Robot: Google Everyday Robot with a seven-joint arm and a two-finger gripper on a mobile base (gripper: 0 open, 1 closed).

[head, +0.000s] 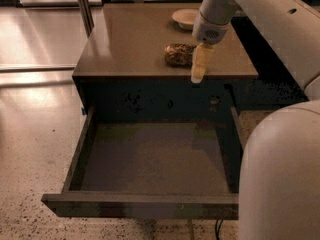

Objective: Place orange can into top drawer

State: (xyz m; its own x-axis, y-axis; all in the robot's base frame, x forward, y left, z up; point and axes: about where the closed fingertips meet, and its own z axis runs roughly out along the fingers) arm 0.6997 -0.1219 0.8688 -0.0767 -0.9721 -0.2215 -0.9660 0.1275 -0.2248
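Note:
The orange can lies on its side on the cabinet top, mottled orange-gold and brown. The gripper hangs from the white arm just to the can's right, at the front edge of the cabinet top, its pale fingers pointing down next to the can. Nothing shows between the fingers. The top drawer is pulled wide open below, its dark inside bare.
A pale shallow bowl sits at the back of the cabinet top. The robot's white body fills the lower right. A metal post stands at the back left on the shiny floor.

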